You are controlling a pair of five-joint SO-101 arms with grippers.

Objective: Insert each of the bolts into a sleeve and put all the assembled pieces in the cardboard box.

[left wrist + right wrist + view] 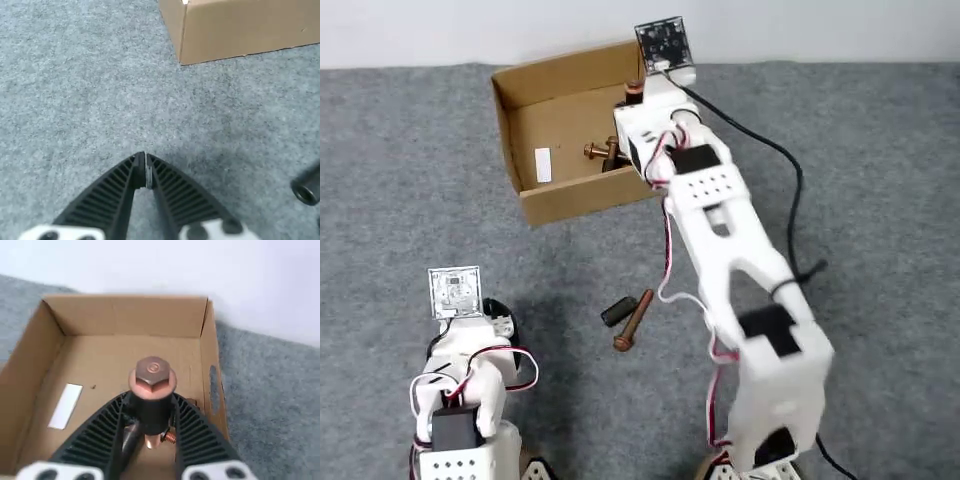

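My right gripper (152,409) is shut on an assembled piece (152,382), a copper bolt inside a black sleeve, held upright over the cardboard box (125,315). In the high view this gripper (634,102) hangs over the right side of the box (510,110). Another assembled piece (604,152) lies on the box floor. A loose black sleeve (618,311) and a copper bolt (634,320) lie together on the carpet in front of the box. My left gripper (145,170) is shut and empty, low over the carpet, with the sleeve (306,187) off to its side.
Grey carpet covers the table. A white label (65,406) is stuck to the box floor. The left arm (465,380) sits at the near left, well apart from the box corner (182,35). A black cable (790,170) trails beside the right arm.
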